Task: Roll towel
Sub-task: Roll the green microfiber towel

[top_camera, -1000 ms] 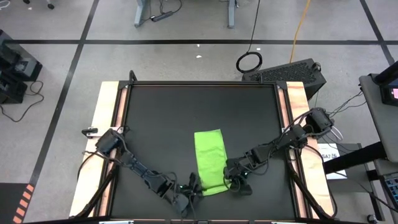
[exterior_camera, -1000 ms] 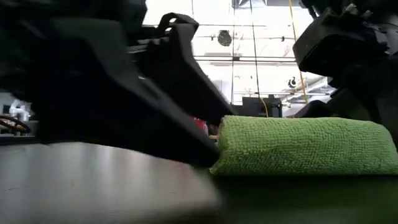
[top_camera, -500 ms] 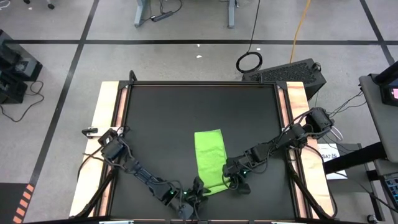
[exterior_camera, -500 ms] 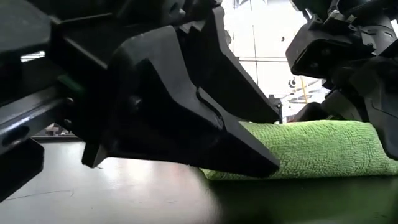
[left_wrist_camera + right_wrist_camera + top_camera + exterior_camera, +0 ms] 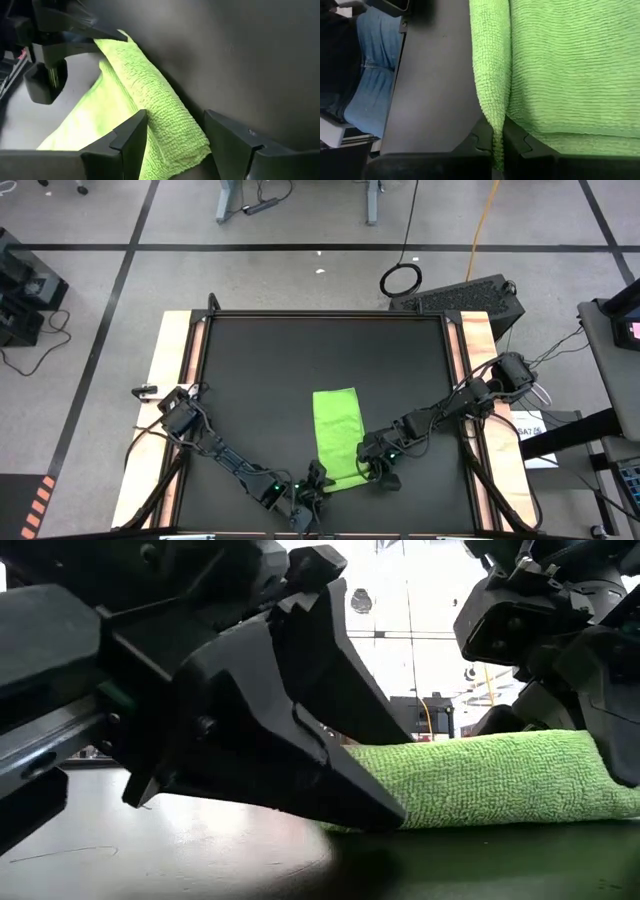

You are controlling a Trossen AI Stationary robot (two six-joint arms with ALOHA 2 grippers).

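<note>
R end effector (image 5: 496,150) pinches towel (image 5: 339,438) edge; L end effector (image 5: 175,145) wide (straddling roll).

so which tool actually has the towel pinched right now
The right tool: its fingers are closed on the rolled edge of the towel. The left tool is open, with its fingers on either side of the towel's near corner and a gap showing.
</note>
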